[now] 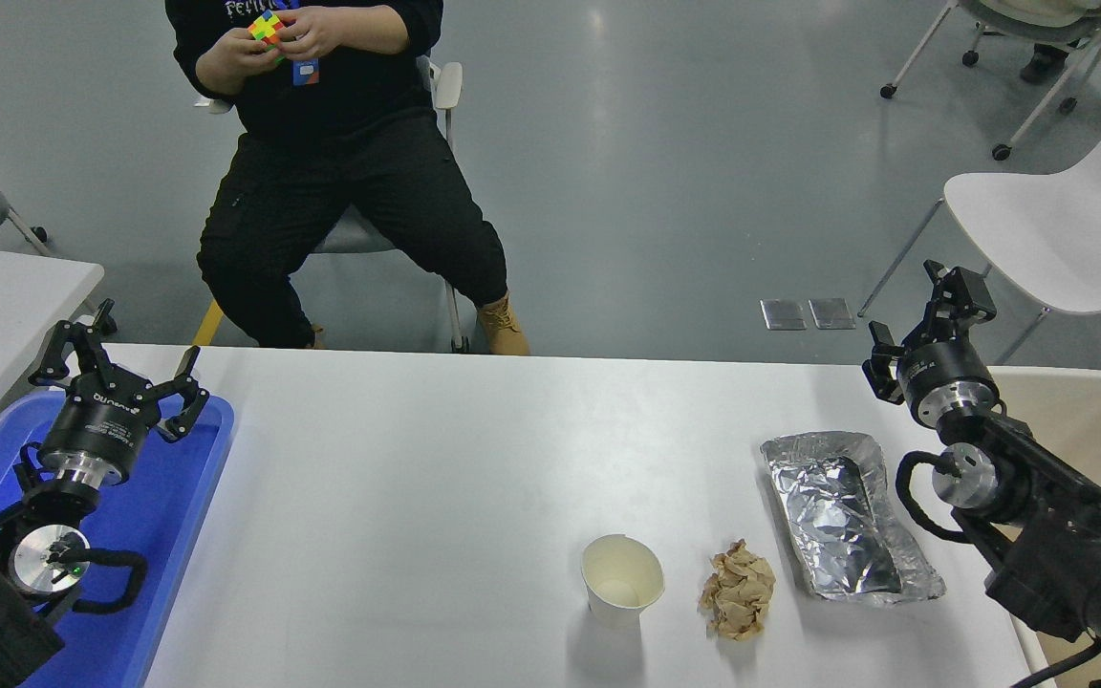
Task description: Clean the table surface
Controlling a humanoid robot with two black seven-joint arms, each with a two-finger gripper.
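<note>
Plain white matte worktop (pixel 417 459) with rounded corners, and 4 things sitting on it. Blue plastic tray (pixel 178 497) hangs out at the left end. Toward the right near edge there's an upright white paper cup (pixel 621 579), a crumpled brown paper napkin (pixel 738 589) just beside it, then a crinkly foil tray (pixel 842 516) further right.
</note>
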